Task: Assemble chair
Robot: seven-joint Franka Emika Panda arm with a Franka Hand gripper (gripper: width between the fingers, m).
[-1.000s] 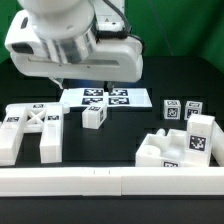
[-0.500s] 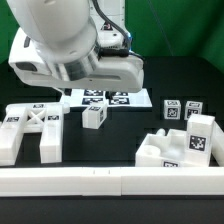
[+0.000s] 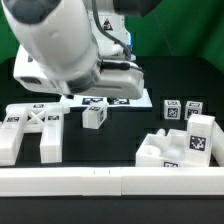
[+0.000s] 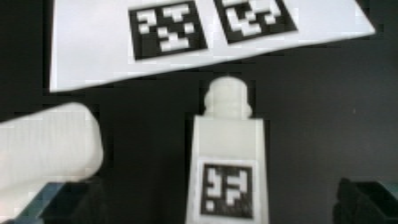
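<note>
**Hovering over the leg block, nothing grabbed**

Wide-open gripper (image 4: pixel 214 203) holds nothing. Its dark fingertips (image 4: pixel 50 205) sit well apart on either side of the long white plastic leg block (image 4: pixel 226 150). That block lies on the black counter (image 3: pixel 120 140), rounded peg pointing at the flat white marker board (image 4: pixel 178 40). Other chair bits: white X-braced panel (image 3: pixel 30 125) on the exterior view's left, chunky white seat slab (image 3: pixel 170 152) near right, two small tagged white blocks (image 3: pixel 172 110) far right. Long white border rail (image 3: pixel 110 182) runs along the near edge.

No readable text or numbers
</note>
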